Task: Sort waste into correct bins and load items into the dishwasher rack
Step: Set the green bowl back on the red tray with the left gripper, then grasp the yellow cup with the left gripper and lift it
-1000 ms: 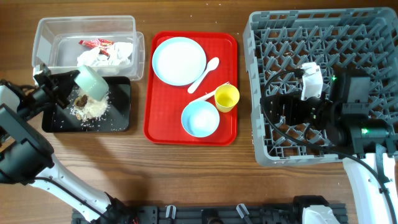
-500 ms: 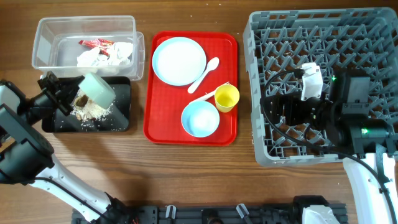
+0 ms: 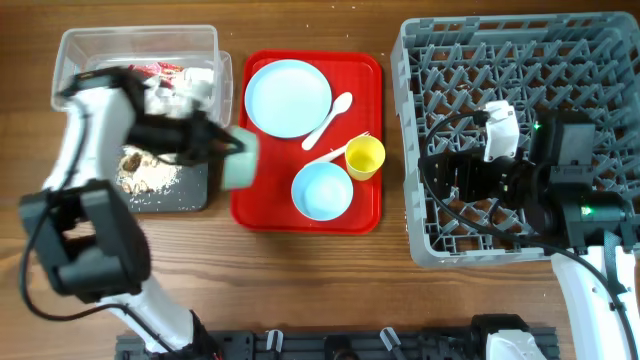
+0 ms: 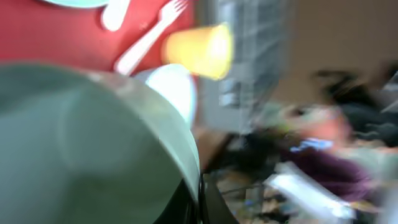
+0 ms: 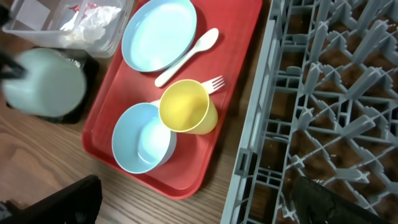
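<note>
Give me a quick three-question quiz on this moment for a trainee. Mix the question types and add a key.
1. True or false: the yellow cup stands on the red tray.
2. Multiple choice: what is the left gripper holding?
A. green bowl
B. spoon
C. blue plate
3. Fill in the blank: the crumbly food scraps lie in the ____ tray.

Key: 1 true; 2 A; 3 black tray.
</note>
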